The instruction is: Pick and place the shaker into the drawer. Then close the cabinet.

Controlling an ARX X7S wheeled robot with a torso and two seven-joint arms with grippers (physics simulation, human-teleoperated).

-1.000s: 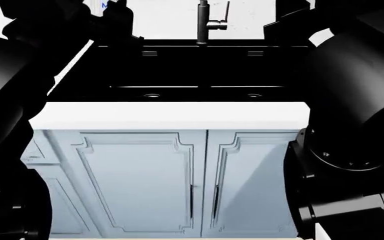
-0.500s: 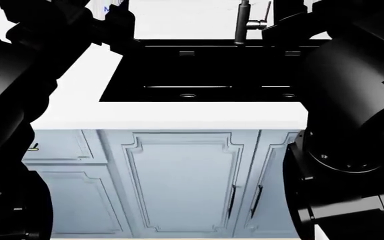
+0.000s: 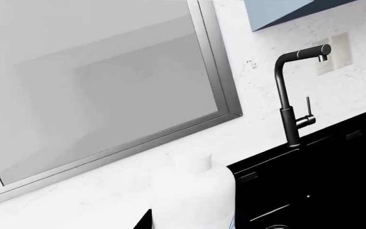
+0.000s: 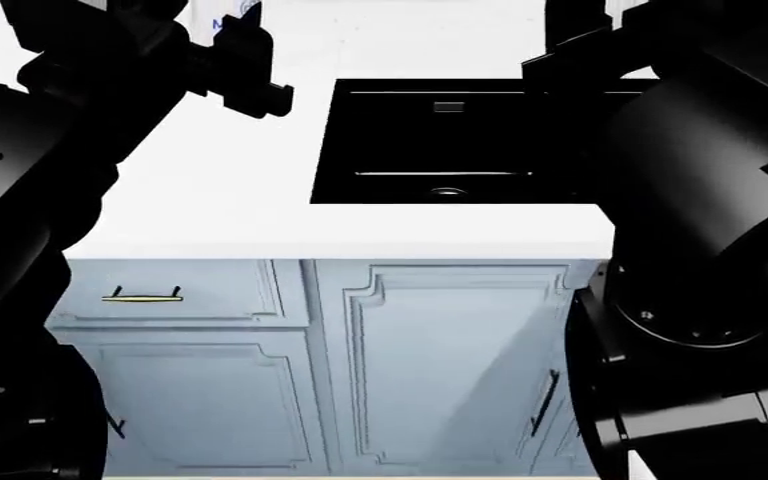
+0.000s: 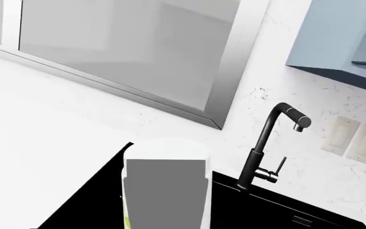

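The cabinet [image 4: 357, 370] fills the lower half of the head view: pale blue-grey, with moulded raised-panel doors, all of them shut. It stands under a white countertop [image 4: 211, 200] that runs across the middle of that view. At the cabinet's upper left is a shallow panelled drawer front [image 4: 171, 295] with a brass bar handle [image 4: 141, 295], also shut. The deep box drawer named in the task is not visible in any view.

A black sink [image 4: 451, 150] is set into the countertop, to the right of centre in the head view. A black faucet [image 3: 294, 95] stands at its rear edge, against a white speckled wall [image 5: 285, 86]. A large window with a grey metal frame [image 3: 218, 62] occupies that wall beside the faucet. A blue-grey wall cabinet [image 5: 342, 38] hangs above and to the side, with two pale wall plates [image 5: 351, 138] below it.

Both arms show as large black masses at either side of the head view. The left gripper [image 4: 244, 75] is raised over the countertop to the left of the sink; its jaw position cannot be determined. The right gripper is not distinguishable in any view.

A white bottle-shaped object [image 3: 192, 195] sits close under the left wrist camera; whether it is the shaker cannot be confirmed. A white container with a grey panel [image 5: 165, 188] appears close under the right wrist camera, likewise unidentified.
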